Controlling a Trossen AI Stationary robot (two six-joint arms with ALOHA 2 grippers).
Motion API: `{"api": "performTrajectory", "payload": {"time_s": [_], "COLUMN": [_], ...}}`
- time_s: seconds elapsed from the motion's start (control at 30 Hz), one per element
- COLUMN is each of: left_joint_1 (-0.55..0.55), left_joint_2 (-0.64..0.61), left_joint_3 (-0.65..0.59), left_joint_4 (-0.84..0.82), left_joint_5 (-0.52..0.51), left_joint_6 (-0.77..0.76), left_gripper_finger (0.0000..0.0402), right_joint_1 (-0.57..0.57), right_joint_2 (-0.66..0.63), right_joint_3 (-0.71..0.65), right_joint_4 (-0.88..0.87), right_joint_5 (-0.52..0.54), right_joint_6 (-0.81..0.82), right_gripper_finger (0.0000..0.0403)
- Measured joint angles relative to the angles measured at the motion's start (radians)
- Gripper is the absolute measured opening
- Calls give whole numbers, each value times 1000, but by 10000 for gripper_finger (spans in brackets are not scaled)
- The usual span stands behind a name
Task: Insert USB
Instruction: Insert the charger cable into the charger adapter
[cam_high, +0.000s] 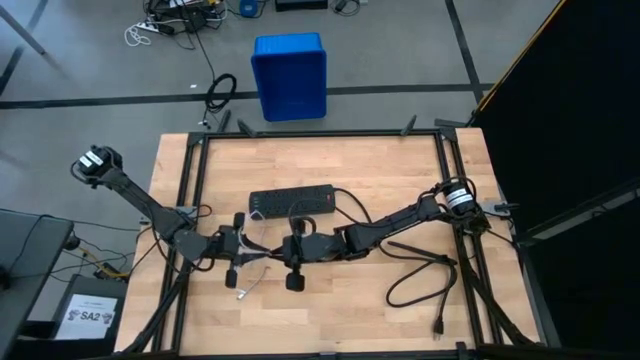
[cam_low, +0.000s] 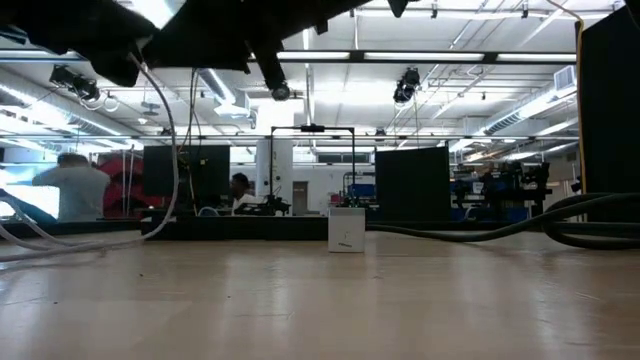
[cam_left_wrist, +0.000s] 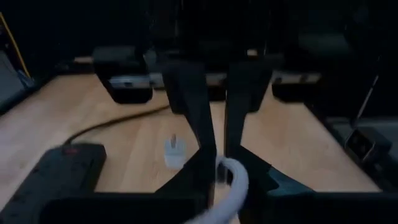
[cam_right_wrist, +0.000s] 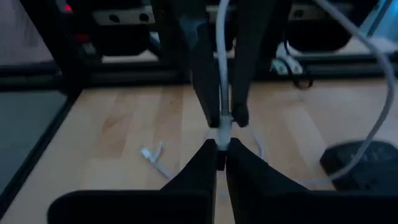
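Observation:
The USB is a thin whitish cable (cam_high: 252, 262). It hangs between my two grippers, which meet tip to tip above the table's middle, just near of the black power strip (cam_high: 290, 203). My left gripper (cam_high: 257, 250) comes from the table's left and my right gripper (cam_high: 276, 250) from its right. Both are shut on the cable. One loose plug end (cam_right_wrist: 149, 154) lies on the wood. A small white cube adapter (cam_low: 346, 230) stands on the table. My left gripper pinches the USB cable (cam_right_wrist: 222, 68) between its two fingers just behind a plug end, roughly level, from the table's left. The cable runs along the fingers and hangs in a slack loop (cam_left_wrist: 235, 180) below them, partly lying on the table. My right gripper, coming roughly level from the table's right, closes its fingertips (cam_right_wrist: 208, 155) on the USB's plug end (cam_right_wrist: 224, 124), which sticks out past my left gripper's fingers. Only the fingers' free ends meet it. The plug is lifted clear of the table.
A thick black power cord (cam_high: 420, 275) loops over the table's right half. A black frame rail (cam_high: 320, 132) runs round the tabletop. A blue bin (cam_high: 289, 75) stands on the floor beyond the far edge. People show in the room behind.

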Motion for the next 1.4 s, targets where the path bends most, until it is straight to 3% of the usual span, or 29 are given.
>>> {"api": "performTrajectory", "payload": {"time_s": [0.23,0.43,0.7,0.9,1.03,1.2,1.4], "left_joint_1": [-28,-55,-78,-78,-78,-77,-76], "left_joint_2": [-24,-50,-140,-185,-183,-184,-182], "left_joint_3": [0,-15,-182,-256,-256,-256,-256], "left_joint_4": [2,20,326,411,409,419,446], "left_joint_5": [-32,-102,-71,-69,-70,-98,-109], "left_joint_6": [30,59,173,174,179,199,200], "left_gripper_finger": [87,107,108,108,83,9,1], "right_joint_1": [23,25,28,17,10,6,6], "right_joint_2": [0,0,0,0,-1,-1,-1], "right_joint_3": [0,0,-78,-135,-138,-140,-140], "right_joint_4": [73,107,289,338,331,299,298], "right_joint_5": [73,99,119,108,91,82,24], "right_joint_6": [-48,-62,-79,-37,-23,-18,21], "right_gripper_finger": [1,1,1,1,0,0,31]}}
